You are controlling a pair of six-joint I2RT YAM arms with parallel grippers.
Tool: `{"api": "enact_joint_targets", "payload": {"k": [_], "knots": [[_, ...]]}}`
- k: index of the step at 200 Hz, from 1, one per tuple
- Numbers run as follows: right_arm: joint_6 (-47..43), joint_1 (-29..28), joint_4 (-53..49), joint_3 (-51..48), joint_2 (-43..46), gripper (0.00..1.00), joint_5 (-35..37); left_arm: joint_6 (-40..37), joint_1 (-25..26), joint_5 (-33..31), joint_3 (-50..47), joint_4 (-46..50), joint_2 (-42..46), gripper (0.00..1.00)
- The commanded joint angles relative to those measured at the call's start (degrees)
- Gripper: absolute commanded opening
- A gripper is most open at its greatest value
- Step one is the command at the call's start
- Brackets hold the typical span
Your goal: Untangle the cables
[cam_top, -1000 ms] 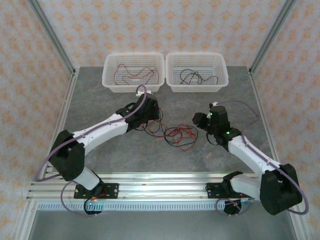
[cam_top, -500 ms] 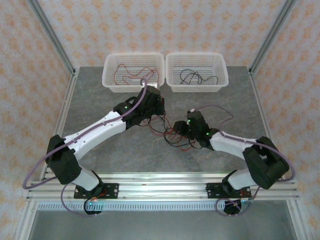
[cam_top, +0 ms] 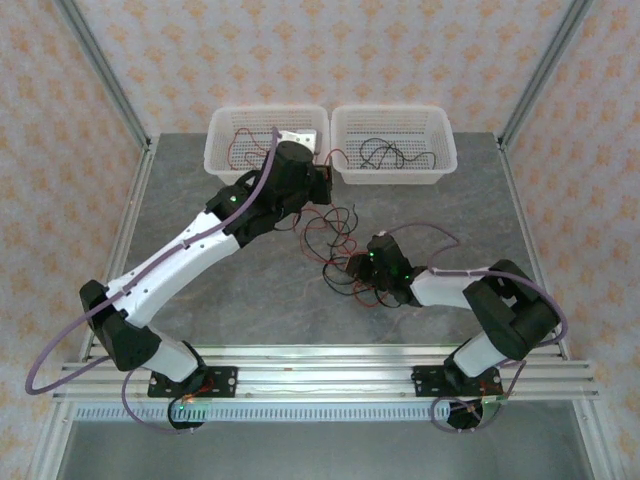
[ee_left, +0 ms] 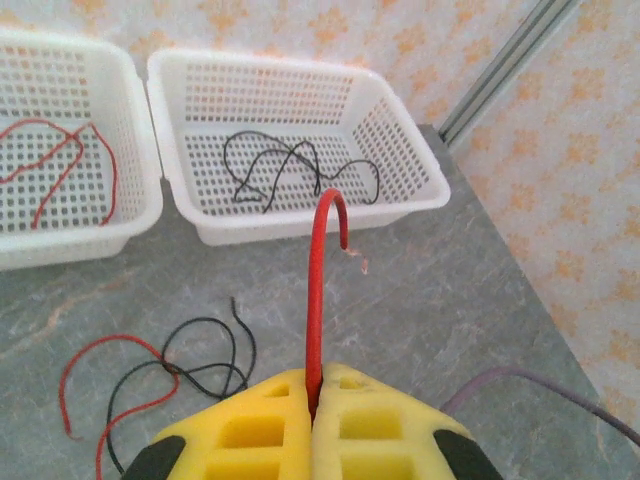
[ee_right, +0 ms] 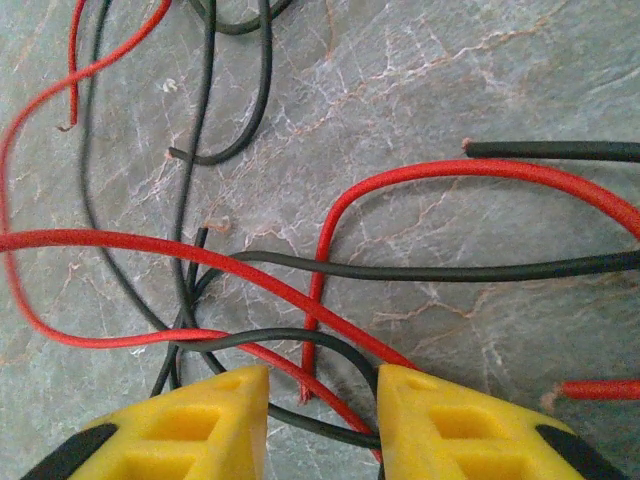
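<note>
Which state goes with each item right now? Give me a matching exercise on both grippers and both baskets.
Column one:
1. left gripper
2. right gripper
3. left basket
4. right basket

Column two:
A. holds a black cable
B. shut on a red cable
C. open over tangled cables
D. holds red strands

Pairs: 1-B, 2-C, 3-D, 4-A.

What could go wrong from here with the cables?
1. The right gripper stands open astride red and black strands alike; closing may pinch several at once.
2. The left gripper, shut on a red cable near its free end, may let it slip when the tangle pulls back.
</note>
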State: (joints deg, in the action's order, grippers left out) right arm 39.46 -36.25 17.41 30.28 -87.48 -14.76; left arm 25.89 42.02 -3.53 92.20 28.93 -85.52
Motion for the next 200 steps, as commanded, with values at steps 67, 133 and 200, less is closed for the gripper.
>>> {"api": "enact_joint_targets", "payload": {"k": [67, 133, 200], "knots": [[-1.4, -0.1, -5.9, 0.0, 1.7, 0.34, 6.0, -6.6, 0.2, -12.4, 17.5, 7.8, 0.0, 0.00], [-1.5, -0.1, -6.9, -0.9, 5.4, 0.48, 4.7, -14.6, 0.2, -27.3, 28.4, 3.4, -1.8, 0.00], [-6.2, -0.1, -13.8, 1.2, 19.5, 0.67, 3.8, -26.2, -0.9, -36.6, 30.5, -9.2, -4.6, 0.00]]}}
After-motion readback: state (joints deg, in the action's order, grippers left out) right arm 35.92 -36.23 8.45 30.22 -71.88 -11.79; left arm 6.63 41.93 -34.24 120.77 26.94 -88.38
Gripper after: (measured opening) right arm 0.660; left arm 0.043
